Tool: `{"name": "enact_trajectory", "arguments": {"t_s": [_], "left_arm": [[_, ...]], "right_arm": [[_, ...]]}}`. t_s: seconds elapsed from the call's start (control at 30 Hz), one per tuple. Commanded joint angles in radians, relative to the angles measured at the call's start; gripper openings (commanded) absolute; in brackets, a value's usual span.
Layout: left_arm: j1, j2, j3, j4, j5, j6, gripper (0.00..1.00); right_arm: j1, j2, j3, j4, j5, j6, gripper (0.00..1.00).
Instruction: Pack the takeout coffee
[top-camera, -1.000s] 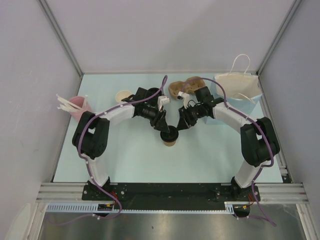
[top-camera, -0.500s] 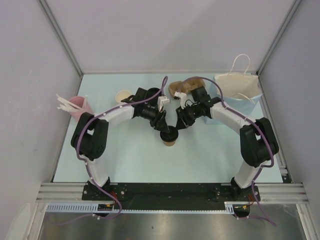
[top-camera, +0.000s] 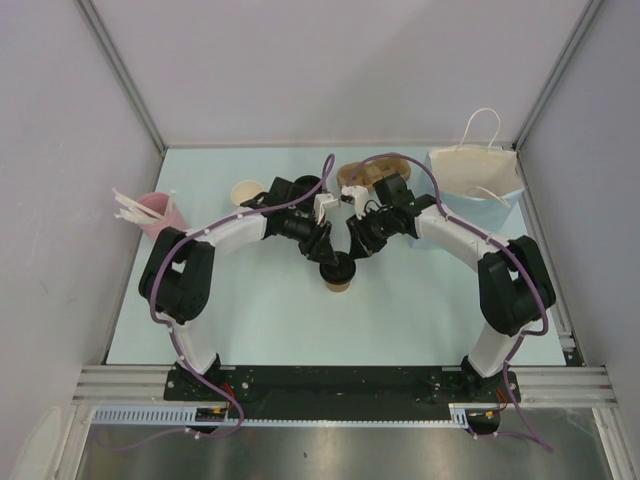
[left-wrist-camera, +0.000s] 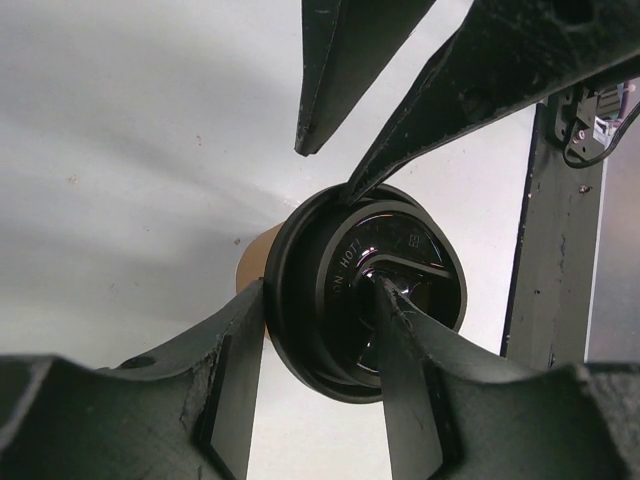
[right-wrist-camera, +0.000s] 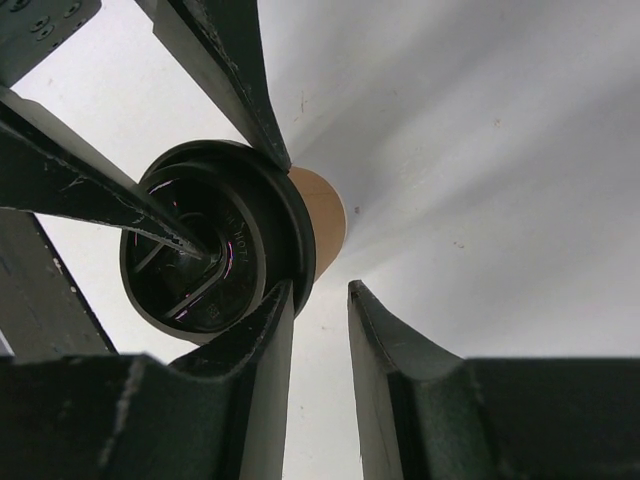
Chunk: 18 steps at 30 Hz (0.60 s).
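Left gripper (left-wrist-camera: 323, 290) is being held half open astride the lidded rim of the takeout coffee (top-camera: 340, 280) at the table's (top-camera: 250, 320) middle; a clamp cannot be told. Right gripper (right-wrist-camera: 318, 288) is being held slightly open, empty, one finger touching that rim.

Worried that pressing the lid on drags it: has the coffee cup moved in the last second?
No. The takeout coffee stands on the same spot in the top view, no nearer to or farther from the pink cup.
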Motion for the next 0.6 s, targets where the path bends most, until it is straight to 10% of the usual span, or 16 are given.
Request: {"name": "enact_trajectory", "arguments": {"t_s": [0.0,0.57], "left_arm": [[0.000,0.043,-0.076,-0.092,-0.255,0.119,0.49],[0.000,0.055,-0.076,-0.079,-0.254,0.105,0.48]], "right_arm": [[0.020,0.004,-0.028,0.016,0.176,-0.069,0.32],[-0.120,-0.043,0.012,-0.135,-0.294,-0.084,0.60]]}}
